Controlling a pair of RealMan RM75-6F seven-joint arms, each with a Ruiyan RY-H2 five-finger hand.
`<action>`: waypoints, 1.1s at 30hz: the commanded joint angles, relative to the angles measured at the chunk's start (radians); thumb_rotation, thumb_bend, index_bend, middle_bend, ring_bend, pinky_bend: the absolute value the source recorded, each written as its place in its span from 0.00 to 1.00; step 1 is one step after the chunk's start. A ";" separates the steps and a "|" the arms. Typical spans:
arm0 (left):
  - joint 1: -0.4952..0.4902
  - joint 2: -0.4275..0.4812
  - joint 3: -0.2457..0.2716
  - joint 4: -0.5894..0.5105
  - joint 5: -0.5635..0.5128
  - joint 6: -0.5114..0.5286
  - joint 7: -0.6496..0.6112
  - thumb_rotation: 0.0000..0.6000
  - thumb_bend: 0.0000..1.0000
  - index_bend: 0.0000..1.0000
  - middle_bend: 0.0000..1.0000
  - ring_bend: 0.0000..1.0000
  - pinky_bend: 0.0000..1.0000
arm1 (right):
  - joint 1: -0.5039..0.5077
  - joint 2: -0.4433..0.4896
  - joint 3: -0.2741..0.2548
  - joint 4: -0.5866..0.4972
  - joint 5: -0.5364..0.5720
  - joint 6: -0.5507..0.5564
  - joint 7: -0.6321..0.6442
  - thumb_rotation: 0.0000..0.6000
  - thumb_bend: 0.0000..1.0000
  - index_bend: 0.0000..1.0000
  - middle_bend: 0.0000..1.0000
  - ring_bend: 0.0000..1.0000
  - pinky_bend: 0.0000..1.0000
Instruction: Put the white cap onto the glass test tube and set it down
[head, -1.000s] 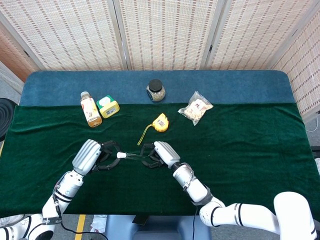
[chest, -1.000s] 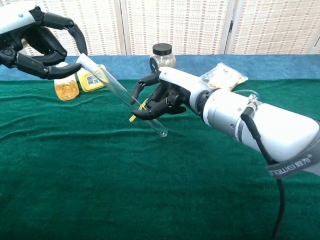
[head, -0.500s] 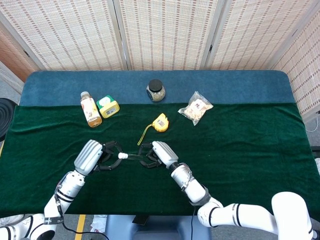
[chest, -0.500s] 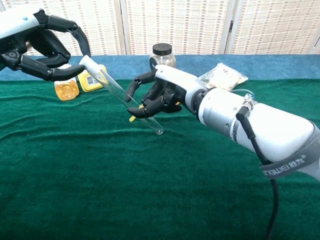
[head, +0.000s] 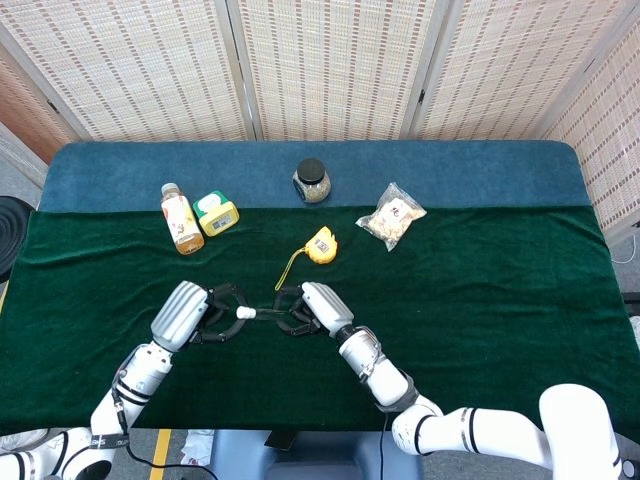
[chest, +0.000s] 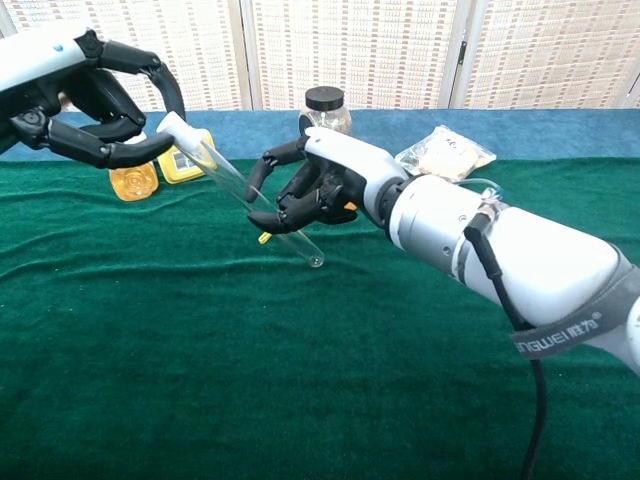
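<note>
White cap (chest: 172, 126) looks seated on the clear glass test tube (chest: 262, 211), my left hand (chest: 85, 100) pinching that end at ten o'clock, my right hand (chest: 310, 190) clamped mid-tube above the green tabletop (chest: 250, 380); setting down remains.

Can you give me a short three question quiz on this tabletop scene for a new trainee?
1. True or false: the white cap already sits on the glass test tube.
2. Which hand holds the tube's lower part? A) left hand B) right hand
3. Fill in: the yellow tape measure lies between the dark-lidded jar and the ____.

Key: 1 true; 2 B; 3 hands.
</note>
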 joint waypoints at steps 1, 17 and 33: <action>-0.001 0.000 0.001 0.000 0.000 -0.001 0.001 1.00 0.44 0.63 1.00 0.90 0.86 | 0.000 0.000 -0.001 0.000 0.000 0.000 0.000 1.00 0.79 0.86 1.00 1.00 1.00; 0.006 0.091 0.030 -0.031 -0.034 -0.061 0.041 1.00 0.37 0.12 0.73 0.51 0.70 | -0.017 0.122 -0.062 -0.053 0.046 0.003 -0.198 1.00 0.79 0.86 1.00 1.00 1.00; 0.050 0.146 0.053 -0.002 -0.136 -0.095 0.139 1.00 0.37 0.17 0.51 0.30 0.38 | -0.041 0.166 -0.209 0.073 0.116 0.073 -0.570 1.00 0.80 0.75 1.00 1.00 1.00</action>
